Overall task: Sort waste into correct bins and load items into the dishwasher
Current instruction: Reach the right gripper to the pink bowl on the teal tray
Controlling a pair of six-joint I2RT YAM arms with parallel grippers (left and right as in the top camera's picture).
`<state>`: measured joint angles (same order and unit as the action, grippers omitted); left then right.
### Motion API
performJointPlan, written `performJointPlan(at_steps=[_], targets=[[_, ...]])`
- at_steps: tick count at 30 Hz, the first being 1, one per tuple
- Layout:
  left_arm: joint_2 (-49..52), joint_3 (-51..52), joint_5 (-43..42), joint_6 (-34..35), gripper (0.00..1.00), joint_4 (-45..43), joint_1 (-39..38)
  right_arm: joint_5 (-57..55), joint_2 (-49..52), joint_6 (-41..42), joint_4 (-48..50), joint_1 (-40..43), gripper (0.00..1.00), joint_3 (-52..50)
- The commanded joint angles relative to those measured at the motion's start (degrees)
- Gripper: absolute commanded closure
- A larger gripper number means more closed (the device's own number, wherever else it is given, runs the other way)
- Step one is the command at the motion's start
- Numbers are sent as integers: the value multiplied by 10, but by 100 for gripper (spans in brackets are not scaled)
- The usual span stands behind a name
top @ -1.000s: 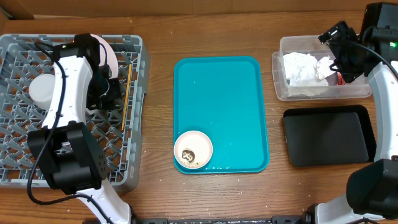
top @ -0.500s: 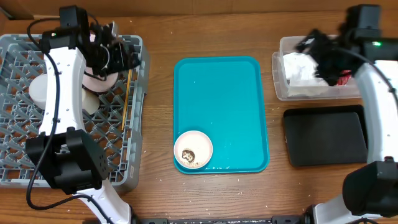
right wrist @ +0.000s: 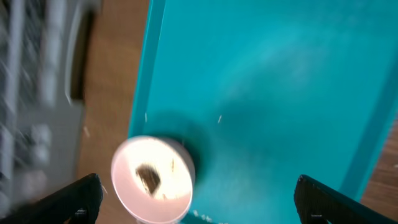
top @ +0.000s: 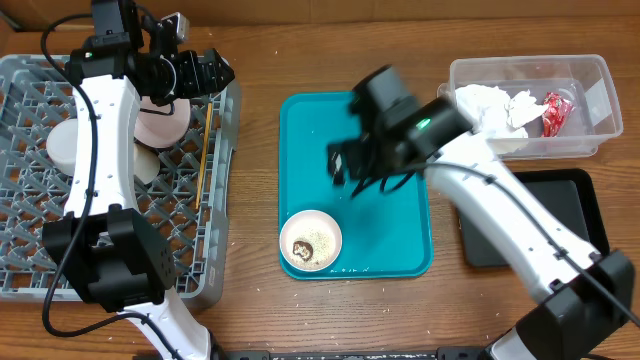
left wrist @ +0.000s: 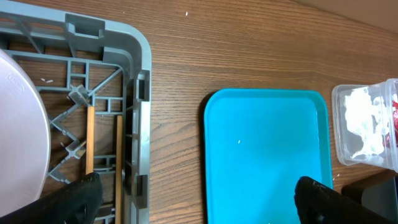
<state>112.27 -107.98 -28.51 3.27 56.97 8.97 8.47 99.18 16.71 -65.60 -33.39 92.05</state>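
Wood-grain bench, seen from overhead, holds a teal tray (top: 400, 120) at its middle. At the tray's 7 o'clock corner sits a small round white bowl (top: 311, 241), upright, with brownish crumbs (top: 305, 249) in its bottom. The right tool (top: 342, 170), blurred, hangs over the tray at the bowl's 1 o'clock, apart from it. The right wrist view shows its fingers spread wide.

At the tray's 9 o'clock is the grey dish rack (top: 228, 180). It holds a white plate (top: 160, 125) on edge, a white cup (top: 65, 145) and pale chopsticks (top: 205, 150) by its right wall. The left tool (top: 205, 72), also spread, hovers over the rack's 1 o'clock corner.

At the tray's 2 o'clock, a clear tub (top: 600, 85) holds crumpled tissues (top: 485, 105) and a red piece (top: 556, 110). A black tray (top: 580, 200) lies at 4 o'clock.
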Motion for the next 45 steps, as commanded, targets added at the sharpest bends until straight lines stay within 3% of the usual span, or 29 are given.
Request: performJointPlan(at_steps=[1, 3, 4, 8, 17, 21, 31, 35, 41, 45], targets=[[-3, -9, -4, 10, 0, -2, -4, -24, 1, -48, 16, -50, 2, -74], [-3, -9, -4, 10, 0, -2, -4, -24, 1, -48, 35, -64, 16, -114], [-3, -9, -4, 10, 0, -3, -4, -24, 1, -48, 53, -69, 32, -144], [-3, -9, -4, 10, 0, -3, -4, 2, 1, -48, 79, -70, 48, -178], [-3, -9, -4, 10, 0, -3, -4, 36, 30, -70, 93, -77, 47, -194], [-3, -9, 6, 10, 0, -3, -4, 36, 59, -70, 96, -84, 54, -194], [-3, -9, 6, 10, 0, -3, -4, 31, 73, -69, 109, -87, 48, -194], [-3, -9, 6, 10, 0, -3, -4, -36, 84, -47, 109, -86, 48, -194], [-3, -9, 7, 10, 0, -3, -4, -173, 86, 35, 109, -59, 38, -193], [-3, -9, 7, 10, 0, -3, -4, -205, 86, 44, 108, -15, 34, -190]])
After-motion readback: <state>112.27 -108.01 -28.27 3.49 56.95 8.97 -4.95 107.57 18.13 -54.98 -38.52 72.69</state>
